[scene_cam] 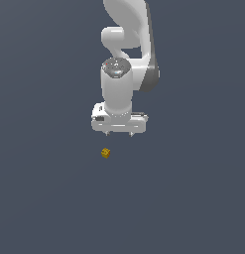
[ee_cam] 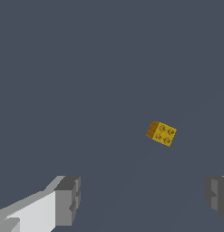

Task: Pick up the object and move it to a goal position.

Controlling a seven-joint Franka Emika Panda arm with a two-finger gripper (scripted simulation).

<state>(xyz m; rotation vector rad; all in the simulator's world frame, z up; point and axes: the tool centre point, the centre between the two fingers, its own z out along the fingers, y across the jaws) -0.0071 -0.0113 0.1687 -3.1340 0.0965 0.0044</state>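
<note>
The pincer (scene_cam: 119, 134) is held open, its two fingers (ee_cam: 67, 199) spread wide apart with nothing between them. It is pointed downward beneath the white arm (scene_cam: 125, 54). The object (scene_cam: 105, 153), a tiny mustard-yellow block with four studs on its upper face, is seen lying alone on the dark desk (scene_cam: 44, 198), apart from the pincer and slightly toward the exterior view's left of it.
</note>
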